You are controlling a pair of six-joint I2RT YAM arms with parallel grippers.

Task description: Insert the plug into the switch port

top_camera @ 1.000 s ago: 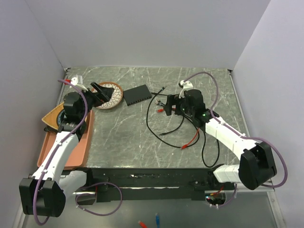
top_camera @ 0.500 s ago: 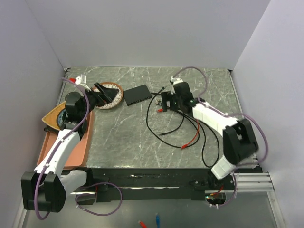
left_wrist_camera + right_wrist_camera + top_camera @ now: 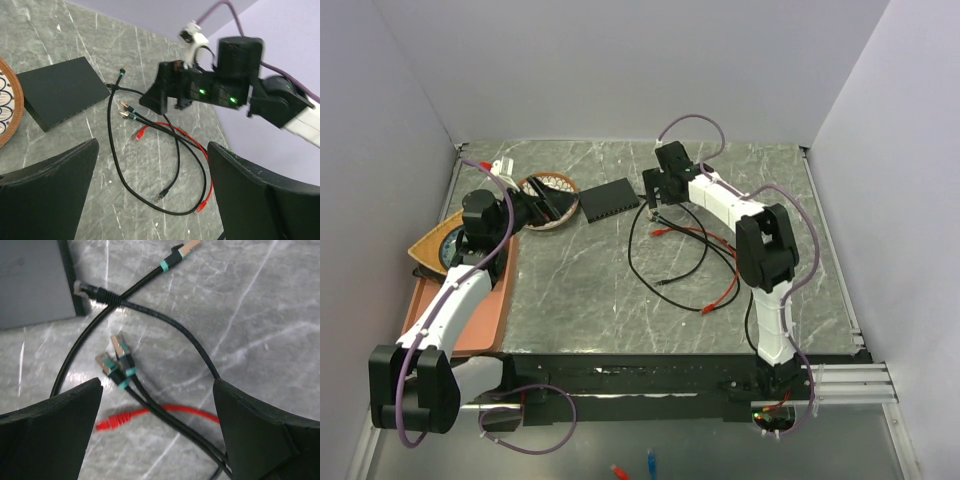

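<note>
Both sets of jaws gape wide with nothing in them: right gripper (image 3: 157, 386) hangs over the teal-banded plugs (image 3: 116, 359) beside the switch (image 3: 30, 280), left gripper (image 3: 152, 145) over the patterned dish (image 3: 558, 183).

Your surroundings, listed outward from the table (image 3: 590, 290):
- Table: grey stone-patterned top with white veins and fine scratches. It has a faint sheen under soft, even light.
- Behind the table: back wall (image 3: 630, 70), plain pale lilac.
- Left of the table: left wall (image 3: 370, 180), the same lilac, rising from the table's edge.
- Right of the table: right wall (image 3: 905, 180), matching.
- Along the table's near edge: black rail (image 3: 650, 378), with a grey surface below it.
</note>
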